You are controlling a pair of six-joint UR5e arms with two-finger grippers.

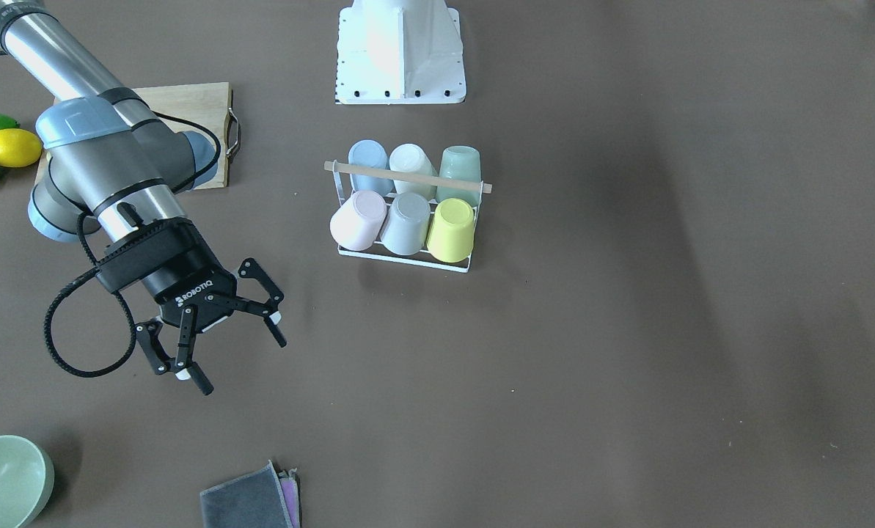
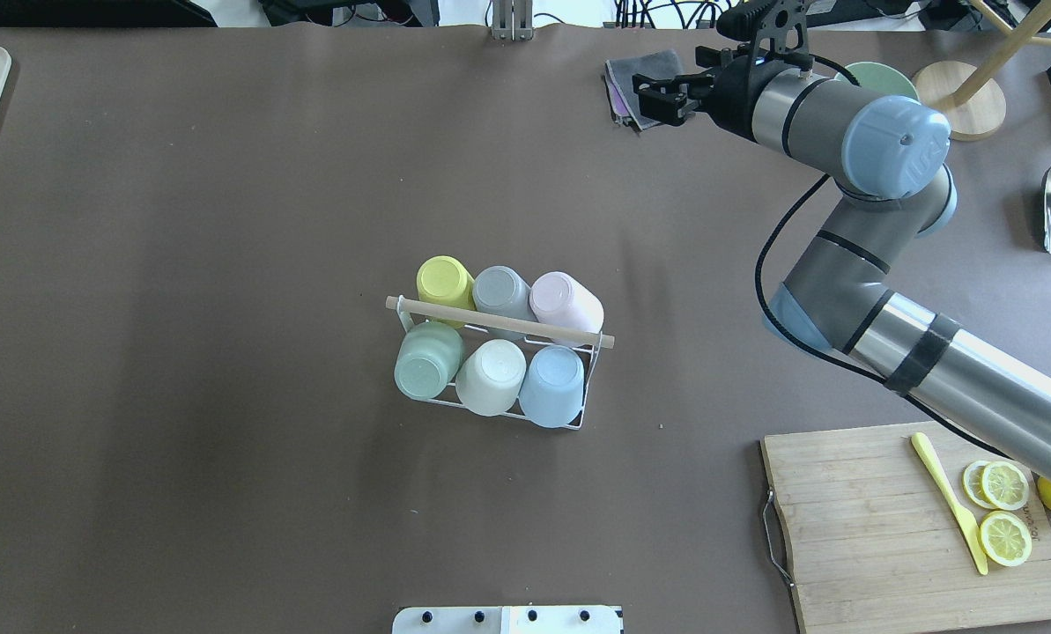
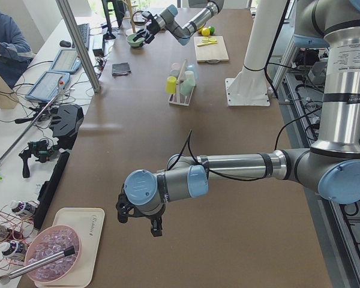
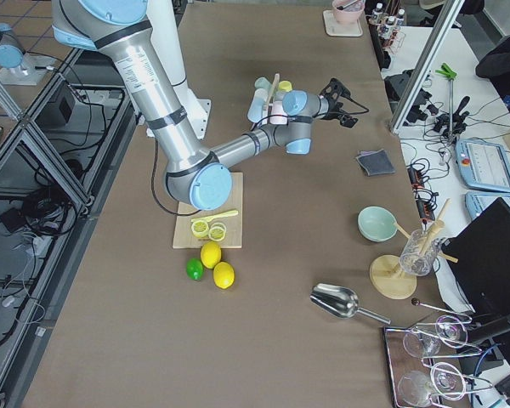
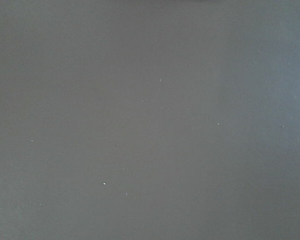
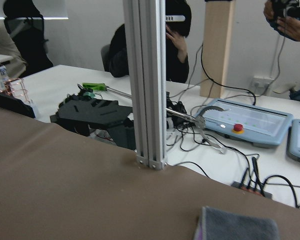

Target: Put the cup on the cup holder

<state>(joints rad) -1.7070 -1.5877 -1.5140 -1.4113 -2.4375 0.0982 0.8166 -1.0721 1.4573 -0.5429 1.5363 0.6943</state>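
Observation:
The cup holder [image 1: 408, 177], a white wire rack with a wooden rod handle, stands mid-table; it also shows in the overhead view [image 2: 499, 322]. Several cups sit upside down on its prongs, in two rows: yellow [image 1: 453, 229], grey [image 1: 406, 222] and pink [image 1: 356, 218], then blue [image 1: 369, 165], white [image 1: 411, 169] and green [image 1: 459, 169]. My right gripper [image 1: 240, 363] is open and empty, well to the side of the rack near the folded cloths, above the table. My left gripper [image 3: 138, 222] hangs over bare table far from the rack; it is open.
A wooden cutting board [image 2: 877, 519] holds lemon slices and a yellow knife. Lemons and a lime [image 1: 12, 147] lie beside it. A green bowl [image 1: 4, 480] and folded cloths [image 1: 250, 499] sit at the operators' edge. The robot base [image 1: 400, 51] stands behind the rack.

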